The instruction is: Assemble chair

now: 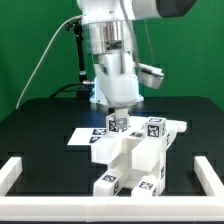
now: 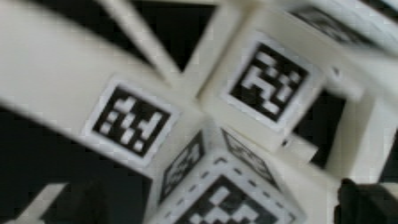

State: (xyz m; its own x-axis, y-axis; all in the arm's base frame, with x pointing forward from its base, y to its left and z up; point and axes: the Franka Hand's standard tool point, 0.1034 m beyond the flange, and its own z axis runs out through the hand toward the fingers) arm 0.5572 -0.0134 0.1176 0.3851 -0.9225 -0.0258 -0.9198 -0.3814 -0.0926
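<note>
The chair [image 1: 132,152] is a stack of matte white blocks and bars with black-and-white tags, standing front centre on the black table. My gripper [image 1: 118,123] points straight down onto its top, its fingers on either side of a small tagged part. The wrist view is blurred and very close. It shows tagged white faces [image 2: 270,78] and a tagged corner [image 2: 228,185] lying between my gripper's [image 2: 214,208] fingers. The dark fingers stand far apart at the picture's two sides, so the gripper is open and holds nothing.
A thin flat white piece [image 1: 82,139] with a tag lies against the chair on the exterior view's left. White border rails sit at the front left [image 1: 12,172] and front right [image 1: 210,172]. Cables hang behind the arm.
</note>
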